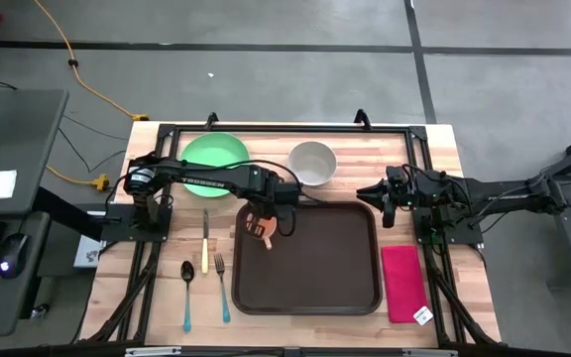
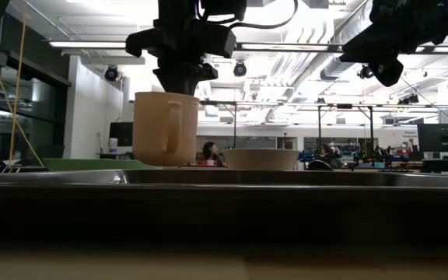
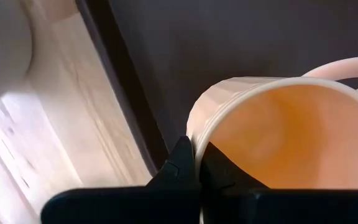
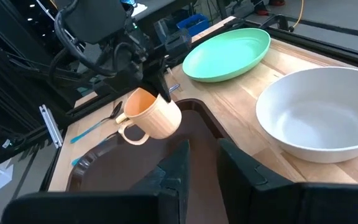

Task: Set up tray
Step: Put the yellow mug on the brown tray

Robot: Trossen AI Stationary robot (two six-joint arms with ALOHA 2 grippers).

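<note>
A peach mug [image 1: 257, 227] hangs over the far-left corner of the dark-brown tray [image 1: 315, 268], with my left gripper [image 3: 199, 163] shut on its rim. In the low view the mug [image 2: 166, 128] stands upright, its handle [image 2: 174, 129] turned toward the table's near edge. My right gripper [image 4: 204, 155] waits beyond the tray's right far corner. It points toward the table's left, its fingers a little apart with nothing between them. My left gripper pinches the mug's rim wall [image 3: 199, 138] with one finger inside the mug and one outside. The fingers come from above, pointing down. The mug hangs upright below them, and in the low view its bottom [image 2: 166, 162] shows just above the tray's rim line.
A round green plate [image 1: 214, 152] and a white bowl [image 1: 312, 162] sit at the far side of the table. A knife [image 1: 205, 248], fork [image 1: 223, 288] and spoon [image 1: 187, 293] lie left of the tray. A red-pink napkin [image 1: 402, 283] lies to its right.
</note>
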